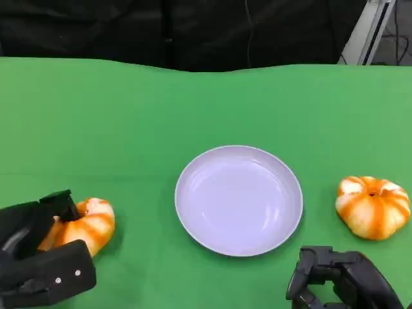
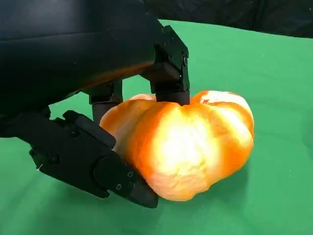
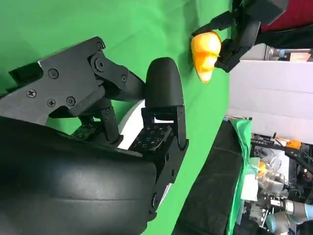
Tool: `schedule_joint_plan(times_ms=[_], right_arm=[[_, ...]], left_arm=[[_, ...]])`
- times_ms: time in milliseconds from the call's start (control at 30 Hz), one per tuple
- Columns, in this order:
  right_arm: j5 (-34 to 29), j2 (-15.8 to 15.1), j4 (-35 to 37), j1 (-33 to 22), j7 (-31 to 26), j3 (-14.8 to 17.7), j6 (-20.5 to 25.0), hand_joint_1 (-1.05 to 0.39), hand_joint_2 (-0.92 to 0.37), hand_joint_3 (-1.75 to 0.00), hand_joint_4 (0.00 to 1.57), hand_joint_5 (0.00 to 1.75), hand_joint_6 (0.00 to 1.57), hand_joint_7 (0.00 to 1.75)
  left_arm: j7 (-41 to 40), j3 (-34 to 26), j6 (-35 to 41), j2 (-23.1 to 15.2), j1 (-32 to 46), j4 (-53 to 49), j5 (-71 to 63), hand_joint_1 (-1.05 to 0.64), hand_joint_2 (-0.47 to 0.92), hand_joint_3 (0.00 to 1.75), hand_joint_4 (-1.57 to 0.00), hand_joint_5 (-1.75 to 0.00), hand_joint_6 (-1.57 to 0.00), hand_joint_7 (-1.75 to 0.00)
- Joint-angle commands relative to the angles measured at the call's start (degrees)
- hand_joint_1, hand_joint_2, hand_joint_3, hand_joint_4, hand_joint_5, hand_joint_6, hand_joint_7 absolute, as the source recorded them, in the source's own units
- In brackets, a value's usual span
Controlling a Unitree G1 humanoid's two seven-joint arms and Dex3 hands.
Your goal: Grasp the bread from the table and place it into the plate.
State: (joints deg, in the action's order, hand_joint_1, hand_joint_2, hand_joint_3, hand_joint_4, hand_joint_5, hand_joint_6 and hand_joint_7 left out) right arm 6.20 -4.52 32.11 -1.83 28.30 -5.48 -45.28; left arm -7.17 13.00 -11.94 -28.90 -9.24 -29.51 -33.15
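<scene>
An orange-and-white striped bread roll point(image 1: 87, 225) lies on the green table at the lower left. My left hand point(image 1: 38, 257) grips it, with fingers point(image 2: 166, 73) over the top of the roll point(image 2: 190, 142) and the thumb point(image 2: 93, 164) against its lower side. The roll still touches the cloth. The white round plate point(image 1: 238, 199) sits empty in the middle of the table. My right hand point(image 1: 341, 283) hovers near the front edge, right of the plate, with its fingers point(image 3: 164, 112) curled in on nothing. The right wrist view shows the held roll point(image 3: 205, 49) far off.
A second striped roll point(image 1: 373, 206) lies to the right of the plate, just beyond my right hand. Green cloth point(image 1: 129, 116) covers the table back to a dark backdrop. A metal stand leg point(image 1: 367, 32) is at the far right corner.
</scene>
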Motion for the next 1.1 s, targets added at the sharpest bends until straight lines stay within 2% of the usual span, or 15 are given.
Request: schedule_joint_plan(times_ms=[33,767,900,1100], right_arm=[[0.13,-0.27,-0.49,-0.20,-0.28,0.18,0.18,-0.10,-0.62,-0.95,0.83,1.45,0.85,1.20],[0.12,-0.27,-0.49,-0.20,-0.28,0.18,0.18,-0.10,-0.62,-0.95,0.83,1.45,0.85,1.20],[0.09,-0.27,0.99,0.32,0.01,0.28,-1.02,-0.10,-0.62,-0.94,0.84,1.46,0.85,1.20],[0.10,-0.25,1.24,0.43,0.03,0.30,-1.23,-0.11,-0.63,-0.94,0.84,1.46,0.85,1.20]], left_arm=[[-0.86,-0.85,-0.32,-0.36,0.69,0.51,0.67,-0.15,0.79,0.00,-0.70,-1.75,-0.54,-1.75],[-0.84,-0.90,-0.34,-0.33,0.70,0.51,0.63,-0.15,0.80,0.00,-0.70,-1.75,-0.54,-1.75],[-3.69,-2.26,-2.68,-0.29,4.59,11.25,-0.17,-0.17,0.79,0.00,-0.71,-1.75,-0.53,-1.75],[-3.34,-2.69,-2.23,-0.11,5.27,12.46,-0.45,-0.17,0.79,0.00,-0.71,-1.75,-0.53,-1.75]])
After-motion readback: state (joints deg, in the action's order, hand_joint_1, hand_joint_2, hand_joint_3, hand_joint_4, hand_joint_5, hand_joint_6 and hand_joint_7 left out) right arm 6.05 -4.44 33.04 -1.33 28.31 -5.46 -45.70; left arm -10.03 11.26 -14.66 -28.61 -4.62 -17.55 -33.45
